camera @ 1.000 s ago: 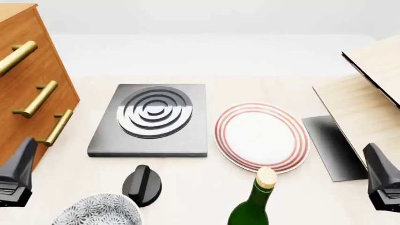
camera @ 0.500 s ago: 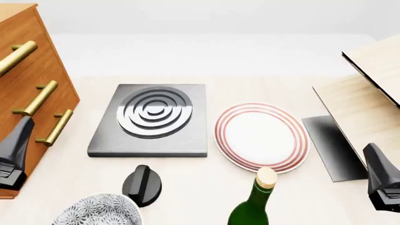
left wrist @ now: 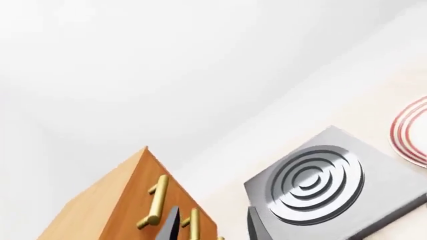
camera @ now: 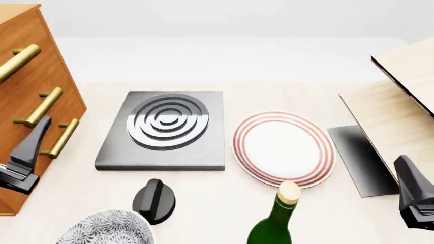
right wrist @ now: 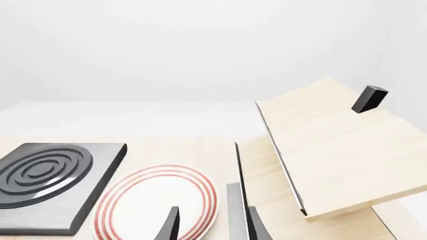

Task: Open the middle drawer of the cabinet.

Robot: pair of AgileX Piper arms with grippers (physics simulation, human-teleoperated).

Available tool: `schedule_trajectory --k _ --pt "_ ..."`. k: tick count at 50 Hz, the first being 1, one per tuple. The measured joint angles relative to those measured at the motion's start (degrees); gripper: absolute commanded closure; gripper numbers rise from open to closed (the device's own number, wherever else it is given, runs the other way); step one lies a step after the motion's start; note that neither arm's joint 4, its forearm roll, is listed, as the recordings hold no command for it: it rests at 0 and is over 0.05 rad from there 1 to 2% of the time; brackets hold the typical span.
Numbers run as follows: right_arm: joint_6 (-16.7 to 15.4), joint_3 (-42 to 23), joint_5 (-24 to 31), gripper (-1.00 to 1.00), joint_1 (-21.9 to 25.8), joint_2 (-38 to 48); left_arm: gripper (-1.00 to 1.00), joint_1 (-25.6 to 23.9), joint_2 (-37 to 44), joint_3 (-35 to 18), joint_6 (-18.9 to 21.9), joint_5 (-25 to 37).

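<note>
The cabinet (camera: pixel 34 81) stands at the table's left edge, orange-brown with three brass bar handles stacked on its front. The middle drawer (camera: pixel 42 105) carries the second handle and sits flush with the others. My left gripper (camera: pixel 39 129) hovers just in front of the cabinet, its tip between the middle and lowest handles, touching neither. In the left wrist view the left gripper (left wrist: pixel 213 231) is open, with the cabinet (left wrist: pixel 110 210) and the middle drawer's handle (left wrist: pixel 193 225) by one finger. My right gripper (camera: pixel 413 195) rests low at the right, and the right gripper (right wrist: pixel 212 227) is open on nothing.
A grey hob slab (camera: pixel 162 127) with concentric rings lies centre-left, a red-rimmed plate (camera: pixel 283 147) beside it. Near the front edge are a black knob (camera: pixel 154 201), a patterned bowl (camera: pixel 109 229) and a green bottle (camera: pixel 278 218). A pale wooden box (camera: pixel 400 101) with raised lid stands right.
My left gripper has risen and moved forward to the right, from below the cabinet's lowest handle to beside it. The right gripper has not moved.
</note>
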Motion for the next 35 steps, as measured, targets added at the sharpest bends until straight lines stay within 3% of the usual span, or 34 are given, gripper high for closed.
schedule_trajectory --k 20,35 --pt "0.0 0.0 0.0 -1.0 0.0 0.0 -1.0 -2.4 5.6 -0.6 13.4 -3.6" --pt "0.0 0.0 0.0 -1.0 0.0 0.0 -1.0 -1.8 8.7 -2.8 19.4 -3.1"
